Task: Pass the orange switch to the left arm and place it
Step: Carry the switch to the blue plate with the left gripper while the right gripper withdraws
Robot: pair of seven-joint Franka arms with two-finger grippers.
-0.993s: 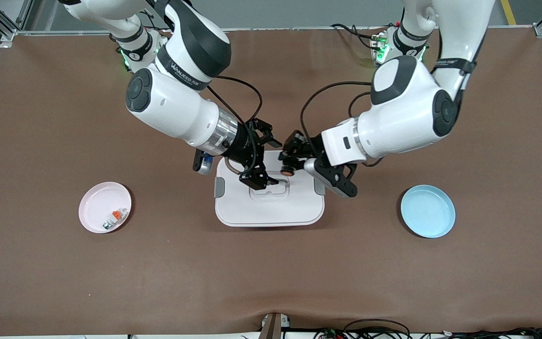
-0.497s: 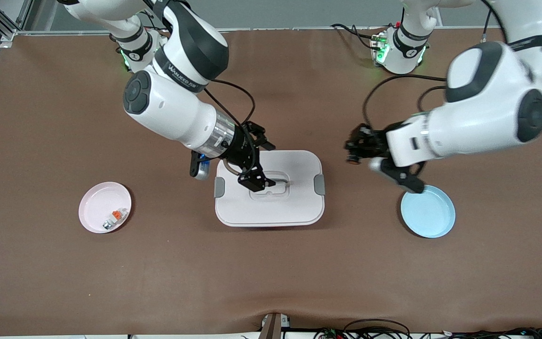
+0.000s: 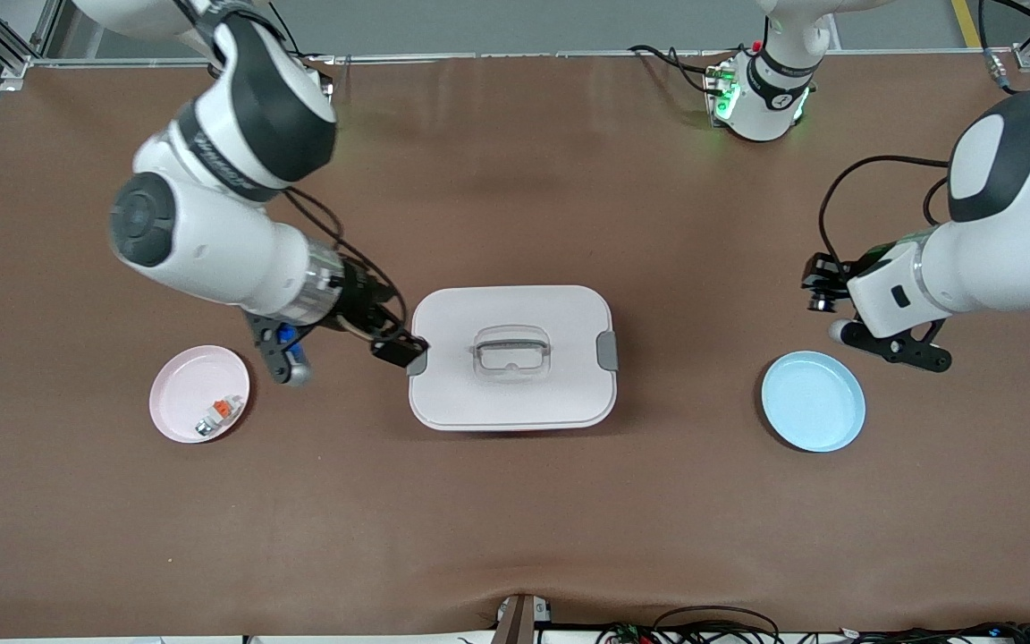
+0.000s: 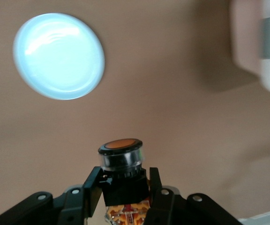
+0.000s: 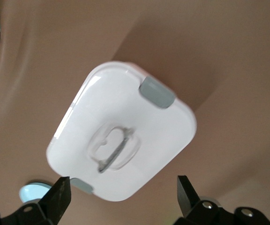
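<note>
My left gripper (image 3: 819, 288) is shut on the orange switch (image 4: 122, 159), a small black cylinder with its round orange button end pointing away from the gripper (image 4: 124, 178). It hangs over bare table close to the blue plate (image 3: 813, 400), toward the left arm's end of the table. The white box (image 3: 511, 394) with grey latches stands in the middle. My right gripper (image 3: 392, 333) is open and empty, just off the box's edge at the right arm's end. In the right wrist view its wide-apart jaws (image 5: 123, 187) frame the box (image 5: 139, 117).
A pink plate (image 3: 177, 394) toward the right arm's end holds a small white-grey part with an orange tab (image 3: 220, 411). The blue plate also shows in the left wrist view (image 4: 58, 55), with a corner of the box (image 4: 247, 42).
The left gripper has carried the switch from over the box out to beside the blue plate. The right gripper has drawn back from over the box lid to its edge.
</note>
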